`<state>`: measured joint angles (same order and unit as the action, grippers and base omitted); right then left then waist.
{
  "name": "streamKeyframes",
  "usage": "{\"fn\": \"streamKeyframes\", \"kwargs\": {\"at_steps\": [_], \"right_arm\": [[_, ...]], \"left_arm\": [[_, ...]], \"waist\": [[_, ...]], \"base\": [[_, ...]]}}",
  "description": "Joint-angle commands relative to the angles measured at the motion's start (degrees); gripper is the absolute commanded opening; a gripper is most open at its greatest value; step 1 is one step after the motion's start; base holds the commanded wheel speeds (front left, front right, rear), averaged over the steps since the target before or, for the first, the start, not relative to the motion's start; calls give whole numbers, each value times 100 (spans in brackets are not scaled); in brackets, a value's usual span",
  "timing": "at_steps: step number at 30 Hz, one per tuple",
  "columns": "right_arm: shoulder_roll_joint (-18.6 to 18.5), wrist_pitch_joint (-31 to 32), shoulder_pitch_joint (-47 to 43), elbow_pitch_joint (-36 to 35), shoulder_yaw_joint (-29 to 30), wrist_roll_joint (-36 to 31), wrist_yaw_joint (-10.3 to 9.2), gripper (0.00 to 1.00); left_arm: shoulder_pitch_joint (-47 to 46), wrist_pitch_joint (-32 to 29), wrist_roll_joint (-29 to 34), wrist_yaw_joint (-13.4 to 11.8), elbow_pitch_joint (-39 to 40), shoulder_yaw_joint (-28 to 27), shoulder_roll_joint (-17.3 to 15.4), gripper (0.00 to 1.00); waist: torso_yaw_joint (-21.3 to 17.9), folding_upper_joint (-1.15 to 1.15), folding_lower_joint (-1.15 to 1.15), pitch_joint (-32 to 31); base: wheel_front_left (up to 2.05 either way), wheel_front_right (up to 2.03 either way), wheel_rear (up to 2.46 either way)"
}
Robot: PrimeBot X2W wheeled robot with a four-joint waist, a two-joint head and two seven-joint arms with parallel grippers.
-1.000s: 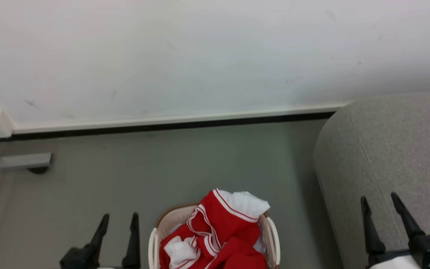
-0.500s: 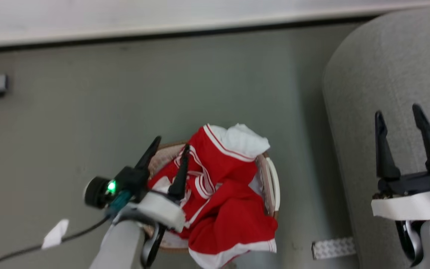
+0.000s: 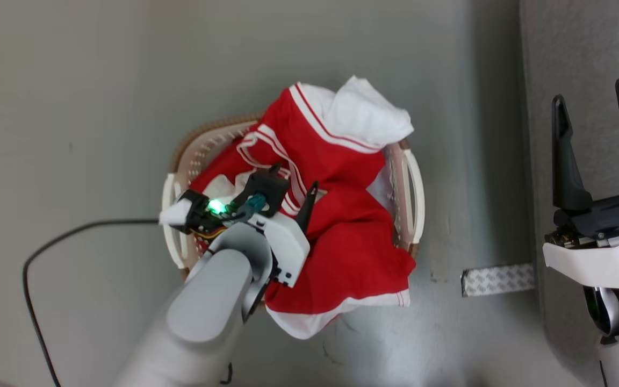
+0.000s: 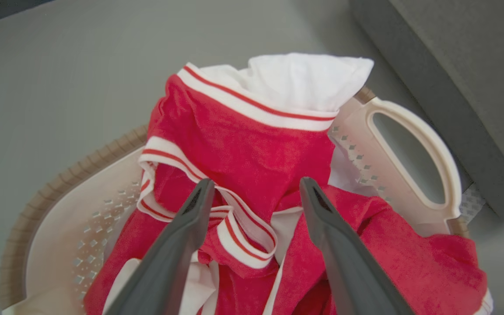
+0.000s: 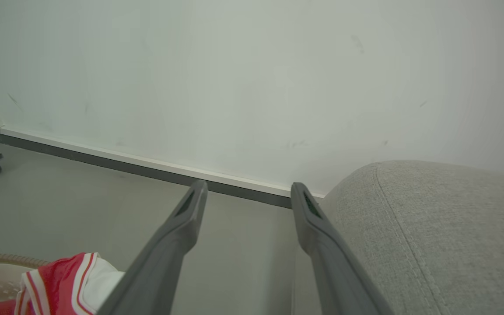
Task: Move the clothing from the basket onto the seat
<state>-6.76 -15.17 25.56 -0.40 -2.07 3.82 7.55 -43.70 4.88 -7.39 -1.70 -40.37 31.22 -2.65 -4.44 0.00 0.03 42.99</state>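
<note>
The red clothing (image 3: 342, 226) is heaped in the basket (image 3: 202, 148) on the floor, with one white-hemmed fold spilling over its near rim. My left gripper (image 3: 294, 177) hangs over the heap's middle, fingers spread and holding nothing. I judge the best bite is the bunched striped trim between them, pushed in deep before closing so I don't pinch the rim. My right gripper (image 3: 591, 91) waits open over the seat (image 3: 583, 43); half a second ago my left fingers were at the basket's left rim, and my head has since tilted further down.

The left gripper (image 3: 294, 176) has been brought from beside the basket (image 3: 202, 137) to over the clothing (image 3: 347, 242); the head camera has been tilted down.
</note>
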Motion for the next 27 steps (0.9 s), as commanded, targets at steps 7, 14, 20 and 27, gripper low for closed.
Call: {"fn": "streamKeyframes", "kwargs": {"at_steps": [7,14,20,27], "right_arm": [[-11,2,155,-213,-38,76,-12,100],[16,2,232,-341,-38,111,-12,100],[35,2,227,-454,-31,131,-12,100],[67,2,48,-396,-31,138,-12,100]], "left_arm": [[-643,-413,-69,-416,-945,389,-40,100],[-1079,-290,-247,-593,-1566,505,-39,100],[-1432,-247,-315,-660,-2036,577,-40,100],[-1462,-70,-535,-621,-2238,760,-42,0]], "waist": [[-80,0,-3,637],[-162,0,-3,979],[-264,0,-3,1274],[-319,0,-3,1255]], "base": [[0,0,0],[0,0,0],[0,0,0],[0,0,0]]}}
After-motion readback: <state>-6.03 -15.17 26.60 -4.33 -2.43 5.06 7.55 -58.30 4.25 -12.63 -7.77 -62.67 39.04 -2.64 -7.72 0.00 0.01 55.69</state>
